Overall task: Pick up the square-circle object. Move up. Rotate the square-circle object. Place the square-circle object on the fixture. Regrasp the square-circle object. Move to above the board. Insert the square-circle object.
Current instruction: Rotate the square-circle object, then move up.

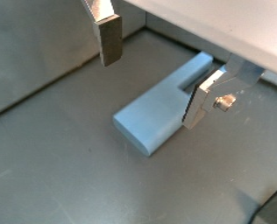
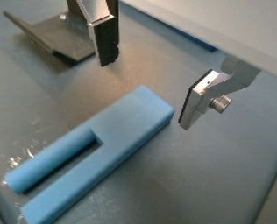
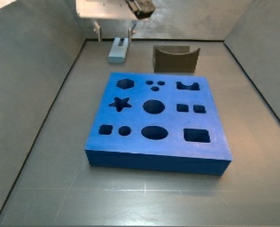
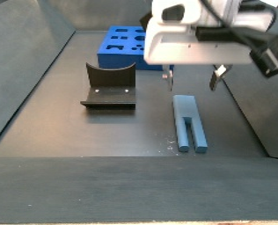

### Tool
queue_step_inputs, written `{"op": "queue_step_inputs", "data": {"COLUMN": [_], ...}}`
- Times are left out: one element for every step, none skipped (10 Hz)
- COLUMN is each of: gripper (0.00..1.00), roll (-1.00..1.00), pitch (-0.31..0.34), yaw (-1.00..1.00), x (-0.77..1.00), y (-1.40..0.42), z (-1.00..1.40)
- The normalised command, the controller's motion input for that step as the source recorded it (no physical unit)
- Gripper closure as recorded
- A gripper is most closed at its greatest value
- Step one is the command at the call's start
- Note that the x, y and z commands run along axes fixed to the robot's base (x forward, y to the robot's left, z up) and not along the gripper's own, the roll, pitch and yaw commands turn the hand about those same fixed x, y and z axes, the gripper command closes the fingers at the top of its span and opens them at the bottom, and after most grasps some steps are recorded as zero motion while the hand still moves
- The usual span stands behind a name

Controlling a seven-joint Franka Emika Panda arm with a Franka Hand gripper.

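The square-circle object (image 1: 162,107) is a light blue-grey bar lying flat on the grey floor, also seen in a wrist view (image 2: 94,162) and in both side views (image 3: 118,49) (image 4: 188,124). My gripper (image 4: 193,79) hangs open and empty just above its far end, with one finger on each side and neither touching it. The gripper also shows in both wrist views (image 1: 152,74) (image 2: 152,74). The dark fixture (image 4: 108,88) stands to one side of the bar, apart from it, and also shows in a side view (image 3: 175,58). The blue board (image 3: 154,120) lies flat with several shaped holes.
Grey walls enclose the floor on all sides. The bar lies close to a side wall (image 4: 253,114). The fixture's edge shows beyond one finger in a wrist view (image 2: 53,37). The board (image 4: 124,46) sits at the far end behind the fixture.
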Motion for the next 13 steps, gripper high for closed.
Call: {"op": "queue_step_inputs", "data": {"gripper": [0.00, 0.00, 0.00, 0.00, 0.00, 0.00, 0.00, 1.00, 1.00, 1.00, 1.00, 1.00, 1.00], "roll": [0.00, 0.00, 0.00, 0.00, 0.00, 0.01, 0.01, 0.00, 0.00, 0.00, -0.01, -0.01, -0.01], "pitch": [-0.026, -0.023, -0.022, -0.029, -0.032, -0.033, -0.035, 0.000, 0.000, 0.005, 0.024, 0.039, 0.045], "yaw": [-0.03, -0.03, -0.03, -0.03, -0.03, -0.03, -0.03, 0.00, 0.00, 0.00, 0.00, 0.00, 0.00], "x": [0.04, 0.05, 0.05, 0.04, 0.04, 0.04, 0.04, 0.00, 0.00, -0.01, -0.03, -0.03, -0.02], "y": [0.01, 0.01, 0.01, 0.01, 0.01, 0.01, 0.01, 0.00, 0.00, 0.00, -0.01, -0.01, -0.01], "z": [-1.00, -0.88, -0.71, -0.55, -0.44, -0.32, -0.17, 0.00, 1.00, 1.00, 1.00, 0.90, 0.72]}}
